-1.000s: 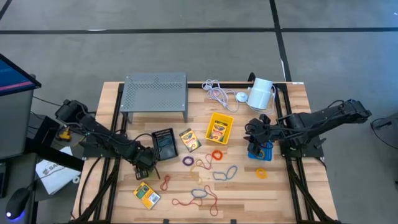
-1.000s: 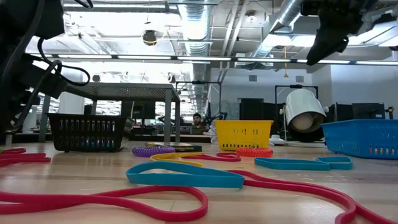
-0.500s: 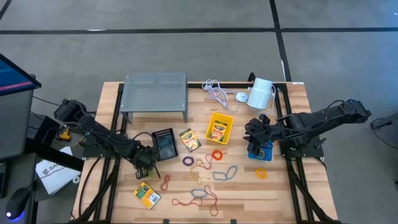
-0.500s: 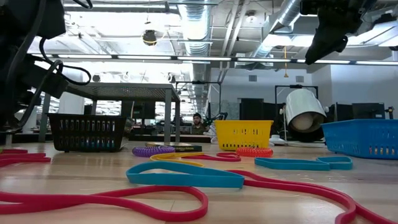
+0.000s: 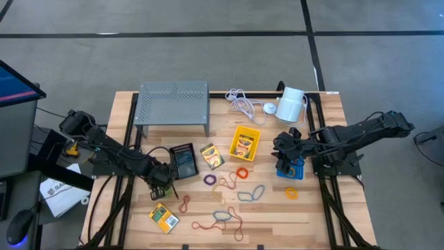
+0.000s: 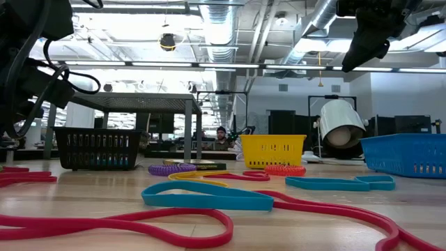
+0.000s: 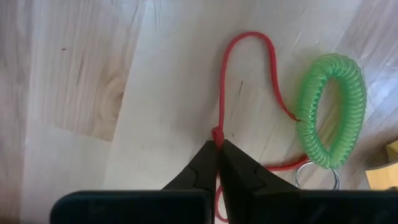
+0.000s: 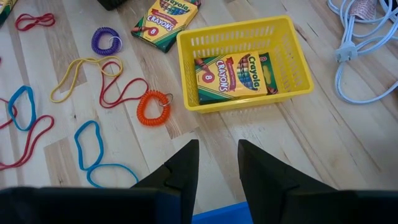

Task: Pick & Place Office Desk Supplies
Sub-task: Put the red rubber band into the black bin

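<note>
My left gripper (image 5: 161,182) is down on the table near the black bin (image 5: 183,158), shut on a thin red rubber band (image 7: 249,38). The band's loop lies flat on the wood and runs up against a green coil ring (image 7: 329,118). My right gripper (image 5: 284,150) hovers open and empty over the blue bin (image 5: 293,169); the right wrist view shows its fingers (image 8: 217,168) apart. The yellow bin (image 8: 186,50) has a crayon box (image 8: 235,71) in it. More coloured bands (image 5: 229,217) lie on the near half of the table. My left gripper pinches one strand of the red band (image 7: 217,132) between its two fingertips, coming from above and pointing down. The strand bunches slightly at the tips. The rest of the loop lies slack on the table ahead of the fingers.
A grey perforated stand (image 5: 173,104) is at the far left, with a white cable (image 5: 241,103) and a white cylinder (image 5: 291,104) at the far right. Loose crayon boxes (image 5: 211,156) (image 5: 164,217), a purple coil (image 5: 209,179) and an orange coil (image 5: 242,172) lie mid-table.
My left arm has barely moved. The right arm and the things on the table have kept still.
</note>
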Controlling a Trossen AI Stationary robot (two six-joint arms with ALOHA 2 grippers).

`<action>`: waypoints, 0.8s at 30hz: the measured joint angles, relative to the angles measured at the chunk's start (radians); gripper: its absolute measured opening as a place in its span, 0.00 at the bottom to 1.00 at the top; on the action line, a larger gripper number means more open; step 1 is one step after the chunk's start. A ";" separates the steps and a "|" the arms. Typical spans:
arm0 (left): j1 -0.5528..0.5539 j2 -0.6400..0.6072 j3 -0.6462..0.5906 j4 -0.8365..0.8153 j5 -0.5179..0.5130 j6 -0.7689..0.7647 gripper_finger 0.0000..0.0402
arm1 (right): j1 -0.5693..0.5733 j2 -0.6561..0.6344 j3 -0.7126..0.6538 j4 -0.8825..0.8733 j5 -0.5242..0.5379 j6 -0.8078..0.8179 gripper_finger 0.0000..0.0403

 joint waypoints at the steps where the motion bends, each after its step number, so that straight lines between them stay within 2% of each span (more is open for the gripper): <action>1: 0.000 0.000 0.005 -0.009 0.000 0.000 0.00 | 0.000 0.000 0.000 0.000 0.000 0.000 0.27; 10: -0.001 -0.029 0.094 -0.188 -0.016 0.005 0.00 | 0.000 0.000 0.000 0.000 0.000 0.000 0.27; 24: -0.004 -0.268 0.220 -0.334 -0.146 0.019 0.00 | 0.000 0.000 0.000 -0.005 0.000 -0.003 0.27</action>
